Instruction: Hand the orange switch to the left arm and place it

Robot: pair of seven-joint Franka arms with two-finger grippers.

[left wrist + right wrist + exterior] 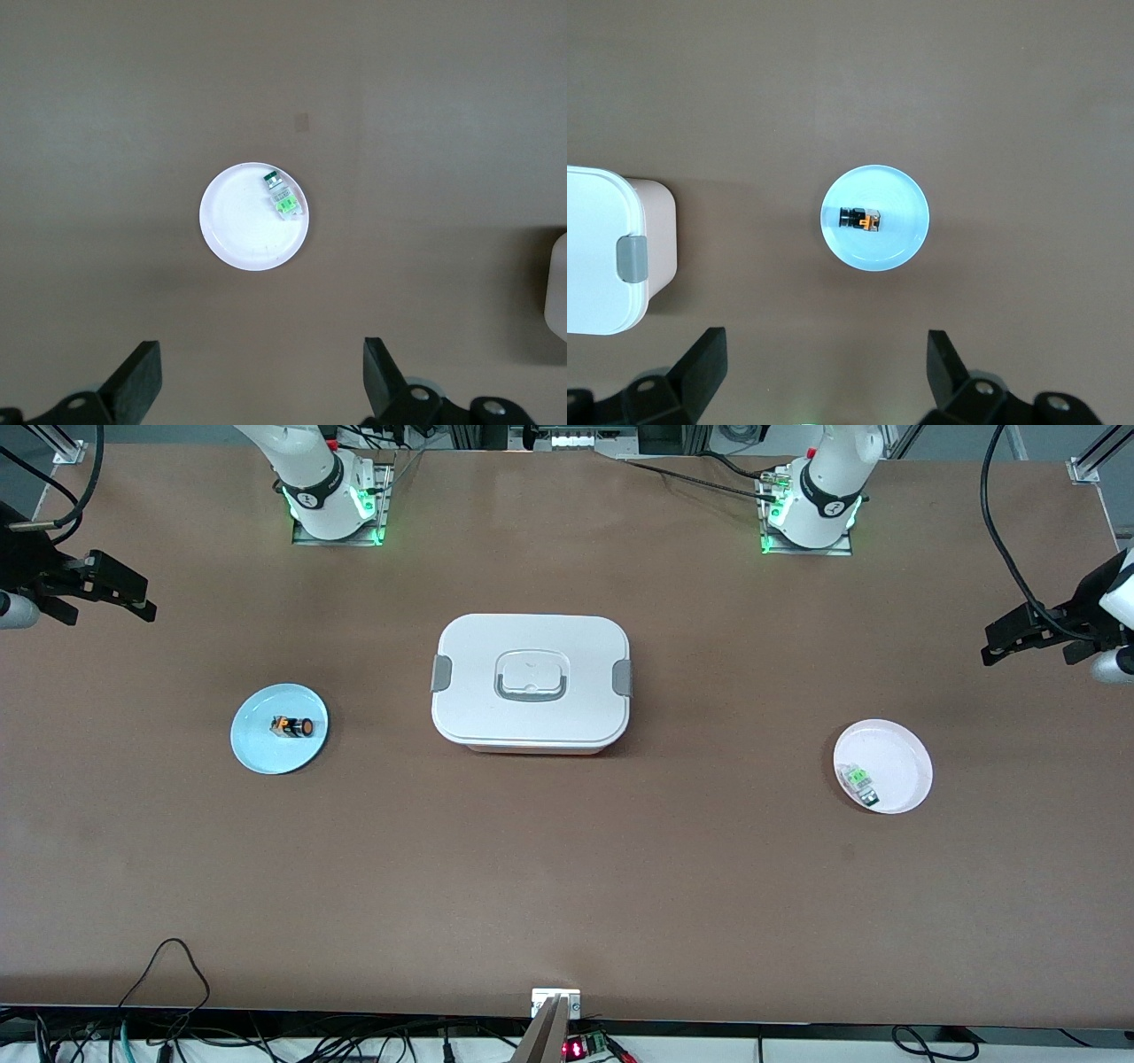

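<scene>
The orange switch (292,727) lies on a light blue plate (257,748) toward the right arm's end of the table; it also shows in the right wrist view (862,218). The white lidded box (532,682) stands mid-table between the two plates. My right gripper (133,598) hangs high over the table's edge at the right arm's end, open and empty (826,367). My left gripper (997,642) hangs high over the table's edge at the left arm's end, open and empty (261,372). Both are well apart from the switch.
A white plate (899,757) toward the left arm's end holds a small green-and-clear component (858,781), also in the left wrist view (283,197). The box's corner shows in the right wrist view (594,248). Bare brown table surrounds the plates and box.
</scene>
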